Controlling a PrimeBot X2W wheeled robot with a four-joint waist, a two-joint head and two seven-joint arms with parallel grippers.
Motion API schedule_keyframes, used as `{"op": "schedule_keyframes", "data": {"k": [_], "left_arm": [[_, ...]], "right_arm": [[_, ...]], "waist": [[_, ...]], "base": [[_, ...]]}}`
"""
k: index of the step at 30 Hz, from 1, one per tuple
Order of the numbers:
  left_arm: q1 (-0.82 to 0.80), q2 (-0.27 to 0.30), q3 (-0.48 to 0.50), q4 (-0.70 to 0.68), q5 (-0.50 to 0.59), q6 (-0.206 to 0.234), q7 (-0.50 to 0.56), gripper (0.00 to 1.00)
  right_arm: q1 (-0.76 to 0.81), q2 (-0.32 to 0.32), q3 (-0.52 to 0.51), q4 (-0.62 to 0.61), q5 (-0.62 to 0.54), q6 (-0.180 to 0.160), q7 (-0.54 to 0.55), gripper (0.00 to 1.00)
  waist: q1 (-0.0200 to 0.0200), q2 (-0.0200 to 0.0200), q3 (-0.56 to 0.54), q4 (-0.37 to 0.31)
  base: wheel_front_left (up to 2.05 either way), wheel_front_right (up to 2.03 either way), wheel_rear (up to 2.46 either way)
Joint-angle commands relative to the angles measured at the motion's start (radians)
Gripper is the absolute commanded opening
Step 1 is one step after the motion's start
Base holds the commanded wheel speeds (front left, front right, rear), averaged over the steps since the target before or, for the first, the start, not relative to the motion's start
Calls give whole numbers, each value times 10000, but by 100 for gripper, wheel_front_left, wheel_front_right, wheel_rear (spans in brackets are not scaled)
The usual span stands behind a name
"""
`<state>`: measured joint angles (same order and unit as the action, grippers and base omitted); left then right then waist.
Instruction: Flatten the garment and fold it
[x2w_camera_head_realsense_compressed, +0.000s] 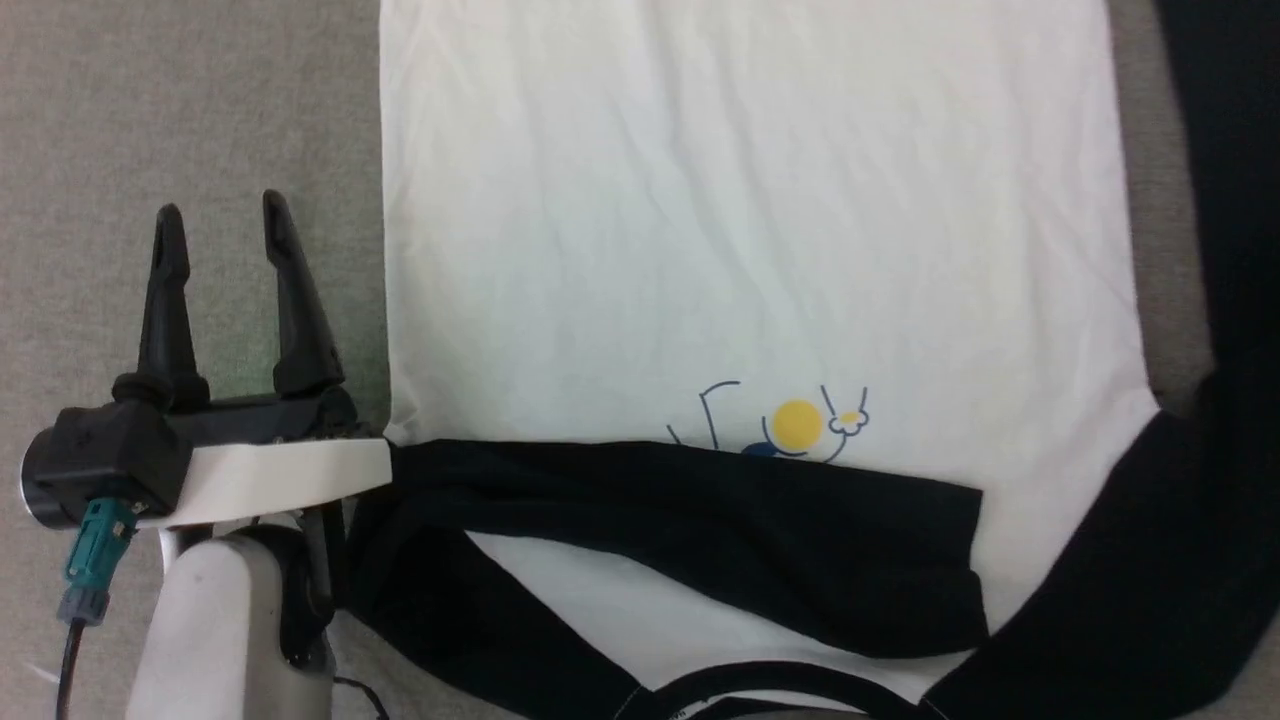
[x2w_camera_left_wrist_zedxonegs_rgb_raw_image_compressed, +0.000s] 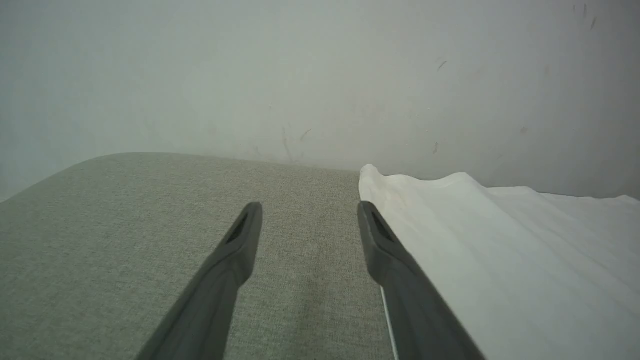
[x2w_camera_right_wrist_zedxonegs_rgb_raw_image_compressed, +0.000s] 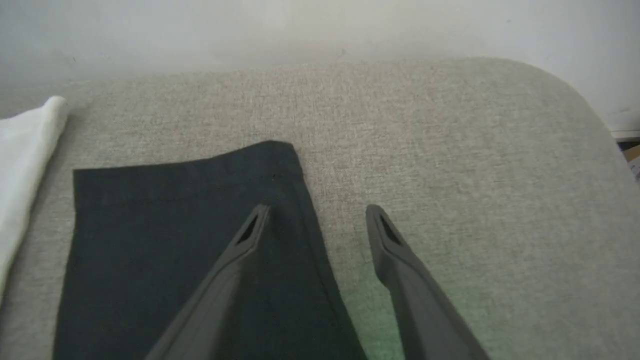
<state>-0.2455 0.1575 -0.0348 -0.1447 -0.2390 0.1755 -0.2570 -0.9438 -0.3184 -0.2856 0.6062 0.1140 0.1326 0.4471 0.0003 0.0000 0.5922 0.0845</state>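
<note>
White shirt (x2w_camera_head_realsense_compressed: 700, 250) is laid flat on the grey padded top (x2w_camera_head_realsense_compressed: 180, 100), left gripper (x2w_camera_head_realsense_compressed: 222, 210) and right gripper (x2w_camera_right_wrist_zedxonegs_rgb_raw_image_compressed: 317, 209) are held spread and empty, and the black sleeve (x2w_camera_right_wrist_zedxonegs_rgb_raw_image_compressed: 150, 235) beneath the right is best pinched at the cuff, both layers together.

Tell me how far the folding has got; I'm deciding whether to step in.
Done: the shirt lies flat, and one sleeve is folded across the chest. In hand: nothing held; the left gripper is open beside the shirt's edge, the right gripper open over the other sleeve. Left: that sleeve and the body folds.
</note>
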Motion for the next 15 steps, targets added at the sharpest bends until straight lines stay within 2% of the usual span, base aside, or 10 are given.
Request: {"op": "schedule_keyframes", "data": {"k": [1, 3, 4, 5, 7, 8, 9, 15], "left_arm": [[-146, -76, 73, -20, 97, -71, -46, 100], [-142, -213, 177, -18, 230, -194, -46, 100], [-128, -278, 232, -17, 281, -249, -47, 100], [-106, -335, 286, -14, 335, -299, -47, 100], [-34, -438, 380, 17, 432, -397, -47, 100], [15, -483, 425, 44, 478, -441, -47, 100], [70, -526, 472, 68, 519, -476, -47, 100], [444, -682, 742, 217, 744, -662, -47, 100]], "right_arm": [[-174, -33, -13, 60, -47, -19, 80, 100], [-337, -43, -35, 214, -157, -19, 449, 100], [-393, -55, -102, 315, -236, -19, 711, 91], [-422, -54, -135, 414, -318, -19, 1018, 45], [-406, -26, -195, 514, -419, -19, 1551, 9], [-353, -10, -207, 499, -451, -19, 1734, 2], [-273, 2, -206, 444, -461, -19, 1866, 0], [531, -202, -183, -283, -249, -19, 1494, 0]], "waist": [[-3, 0, 584, 553], [-3, 0, 618, 578], [-3, 0, 621, 579], [-3, 0, 604, 573], [-3, 0, 505, 553], [-3, 0, 425, 537], [-3, 0, 339, 513], [-3, 0, -439, 273]], "base": [[0, 0, 0], [0, 0, 0], [0, 0, 0], [0, 0, 0], [0, 0, 0], [0, 0, 0], [0, 0, 0], [0, 0, 0]]}}
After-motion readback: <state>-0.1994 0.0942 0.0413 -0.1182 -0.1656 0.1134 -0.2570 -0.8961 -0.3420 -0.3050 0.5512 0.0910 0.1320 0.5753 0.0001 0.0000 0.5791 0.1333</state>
